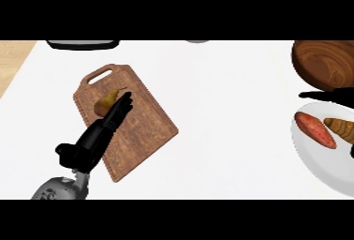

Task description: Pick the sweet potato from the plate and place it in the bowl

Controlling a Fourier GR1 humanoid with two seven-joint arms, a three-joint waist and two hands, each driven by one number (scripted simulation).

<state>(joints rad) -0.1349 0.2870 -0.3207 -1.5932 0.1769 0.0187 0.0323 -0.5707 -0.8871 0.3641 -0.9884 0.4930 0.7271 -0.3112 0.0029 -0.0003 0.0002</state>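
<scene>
**Op:** My left hand [104, 129] lies with straight, relaxed fingers over the brown wooden cutting board with a handle slot [142, 136], fingertips beside a yellow-brown pear [106, 102]. It holds nothing; I judge it parked clear of the work.

**Partner:** And the target?

**Op:** The reddish, tapered, smooth sweet potato [316, 130] lies on the glossy white round plate [311, 164] at the right edge, next to a ridged golden croissant [341, 127]. The dark wooden bowl [321, 63] sits just beyond the plate, so the carry looks short.

**Partner:** Right hand?

**Op:** Only dark finger shapes of my right hand [330, 96] show above the plate's far rim; I can't tell their pose.
</scene>
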